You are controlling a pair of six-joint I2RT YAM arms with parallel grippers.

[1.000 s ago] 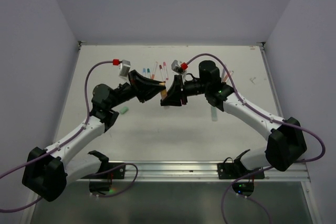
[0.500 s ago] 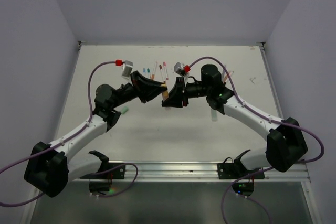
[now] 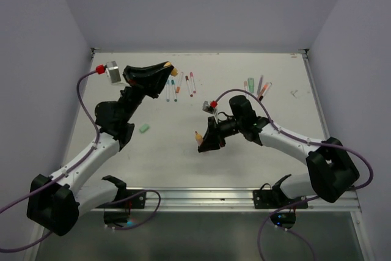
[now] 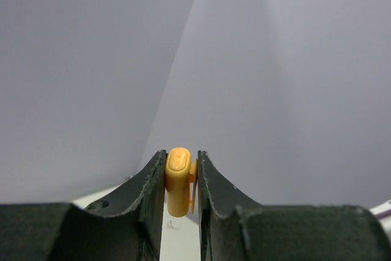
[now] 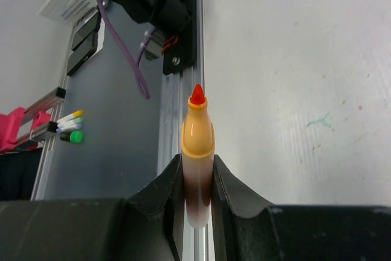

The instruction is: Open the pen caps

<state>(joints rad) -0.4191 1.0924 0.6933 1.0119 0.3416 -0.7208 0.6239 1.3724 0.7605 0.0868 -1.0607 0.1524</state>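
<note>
Grippers no longer meeting at table centre.
- Left gripper (image 3: 170, 67) swung away toward 10 o'clock and lifted, orange cap (image 4: 178, 178) pinched between its fingers.
- Right gripper (image 3: 200, 142) drawn back toward 6 o'clock, gripping orange highlighter (image 5: 197, 151); cap now off, red tip bare.
- Right arm lower; pens (image 3: 259, 85) at 1 o'clock, earlier behind its elbow, now uncovered.

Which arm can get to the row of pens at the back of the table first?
Probably the left. The left gripper, shut on the orange cap, hangs high above the level of the pens. The right gripper, shut on the uncapped orange highlighter, is nearer the front. Both must drop their load first.
</note>
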